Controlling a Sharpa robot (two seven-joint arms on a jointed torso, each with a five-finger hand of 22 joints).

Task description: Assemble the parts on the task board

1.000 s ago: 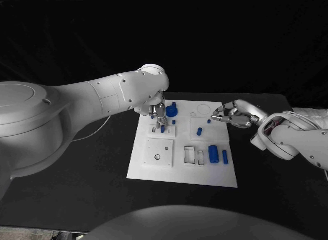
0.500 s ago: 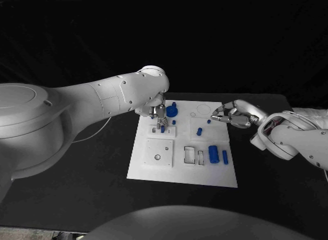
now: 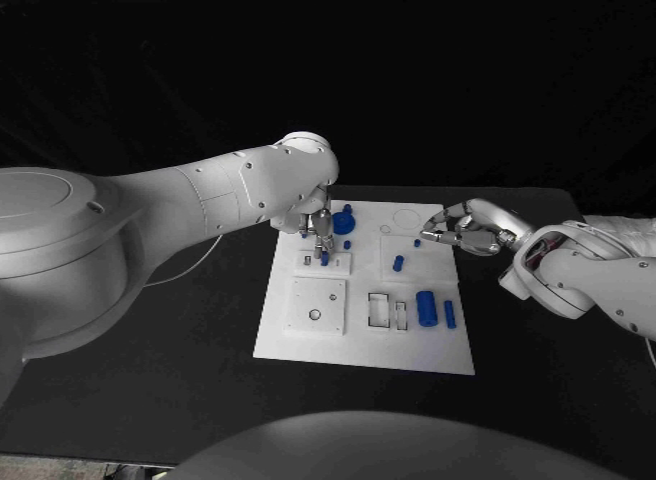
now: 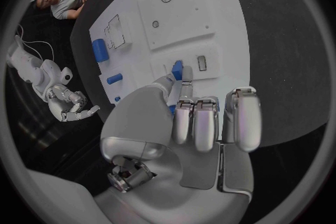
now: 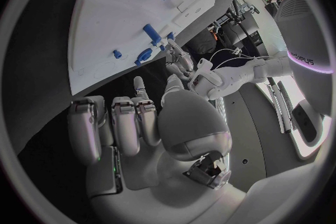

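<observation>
Black table (image 3: 170, 330) under a dark backdrop, white task board (image 3: 369, 345) at frame centre in the head view. Left hand (image 3: 317, 232) sits over the board's upper left, fingers curled down and pinching a small blue part (image 4: 177, 70) right above a raised white block (image 3: 325, 262) with a slot. Right hand (image 3: 464, 231) hovers at the board's upper right edge, fingers curled in; cannot tell if anything is between them.

Risk, as I judge it: the pinched part looks slightly off the slot, so pushing down could jam or tip it, or let it slip from the fingertips and roll away. The left fingers also hide part of the block from the head view, so alignment is hard to check. Right hand sits close to the loose pegs and could knock one.

Counts in the head view: one task board; two hands; one large blue cylinder (image 3: 428, 309) lower right with a thin blue piece (image 3: 451, 313) beside it; one blue knob (image 3: 343, 219) at the top; roughly three small blue pegs mid-board, one near (image 3: 397, 264).
</observation>
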